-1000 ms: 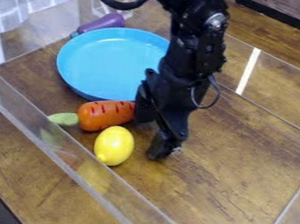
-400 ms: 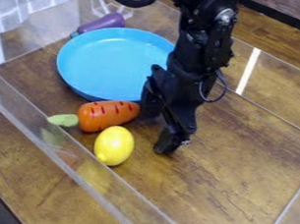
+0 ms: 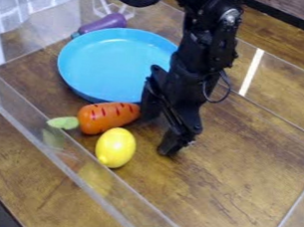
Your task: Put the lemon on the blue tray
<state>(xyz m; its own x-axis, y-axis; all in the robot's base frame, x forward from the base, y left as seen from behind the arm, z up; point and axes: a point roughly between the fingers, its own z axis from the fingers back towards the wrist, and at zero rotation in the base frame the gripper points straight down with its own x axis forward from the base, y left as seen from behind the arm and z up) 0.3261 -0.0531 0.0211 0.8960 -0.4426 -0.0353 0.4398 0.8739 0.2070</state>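
The lemon (image 3: 114, 147), a small bright-yellow oval, lies on the wooden table near the front. Behind it, to the upper left, sits the blue tray (image 3: 81, 61), a wide round dish with a raised rim and nothing in it. My black gripper (image 3: 169, 130) points down just right of the lemon, a small gap apart from it. Its jaws stand open and hold nothing. One fingertip (image 3: 173, 144) rests close to the table surface.
An orange carrot (image 3: 107, 115) with green leaves lies between the lemon and the tray. A purple object (image 3: 104, 23) sits behind the tray. A clear plastic wall (image 3: 58, 147) runs along the front and left edges.
The gripper has rolled slightly about its own axis and shifted a little right of the lemon. Lemon and tray have not moved; the carrot has shifted very slightly toward the front left.
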